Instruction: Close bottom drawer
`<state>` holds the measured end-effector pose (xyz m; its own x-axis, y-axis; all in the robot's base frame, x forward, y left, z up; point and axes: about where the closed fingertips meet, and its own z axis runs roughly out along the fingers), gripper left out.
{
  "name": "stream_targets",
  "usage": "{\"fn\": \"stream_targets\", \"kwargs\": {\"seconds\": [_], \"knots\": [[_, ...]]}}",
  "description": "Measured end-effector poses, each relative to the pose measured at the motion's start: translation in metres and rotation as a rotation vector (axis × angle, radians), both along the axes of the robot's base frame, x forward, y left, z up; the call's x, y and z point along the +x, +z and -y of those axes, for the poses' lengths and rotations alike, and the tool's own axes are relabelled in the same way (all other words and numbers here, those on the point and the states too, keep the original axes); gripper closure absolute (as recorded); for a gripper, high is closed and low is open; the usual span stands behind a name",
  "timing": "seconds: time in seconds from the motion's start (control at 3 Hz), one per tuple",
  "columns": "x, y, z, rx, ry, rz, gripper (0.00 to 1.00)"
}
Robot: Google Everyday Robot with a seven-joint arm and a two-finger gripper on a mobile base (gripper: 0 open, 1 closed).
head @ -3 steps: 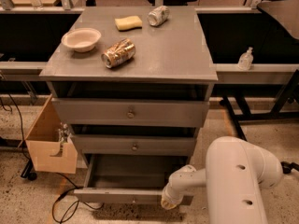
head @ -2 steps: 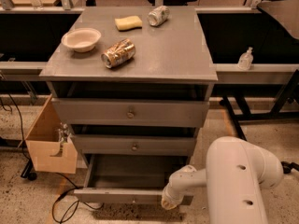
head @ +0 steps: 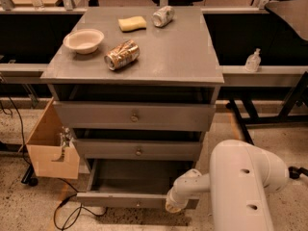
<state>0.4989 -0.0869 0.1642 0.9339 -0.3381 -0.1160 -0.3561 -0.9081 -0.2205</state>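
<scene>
While this moment is held against the view of a second before, almost no change is found. The gripper (head: pixel 174 206) is seen at nearly the same spot, low at the front of the grey cabinet (head: pixel 168 61), set against the right end of the bottom drawer (head: pixel 120 199). Whether the gripper is parted or closed cannot be told. The bottom drawer is pulled out slightly less than before and stretches leftward from the gripper, its knob (head: pixel 138 204) just to the gripper's left. The middle drawer (head: pixel 138 149) and top drawer (head: pixel 134 115) are stacked above the gripper. Well above it, on the cabinet top, the bowl (head: pixel 83 41), can (head: pixel 121 55) and sponge (head: pixel 132 23) are left unmoved. A cardboard box (head: pixel 50 153) is seen far to the gripper's left.
</scene>
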Motion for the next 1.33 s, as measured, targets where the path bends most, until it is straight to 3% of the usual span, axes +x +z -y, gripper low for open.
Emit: {"fn": "stream_targets", "kwargs": {"seconds": [0.33, 0.67, 1.0, 1.33], "knots": [[0.018, 0.0, -0.003, -0.001, 0.013, 0.035, 1.0], [0.016, 0.0, -0.002, -0.001, 0.013, 0.035, 1.0], [0.042, 0.002, -0.008, -0.008, 0.028, 0.073, 1.0], [0.038, 0.002, -0.007, -0.008, 0.028, 0.072, 1.0]]}}
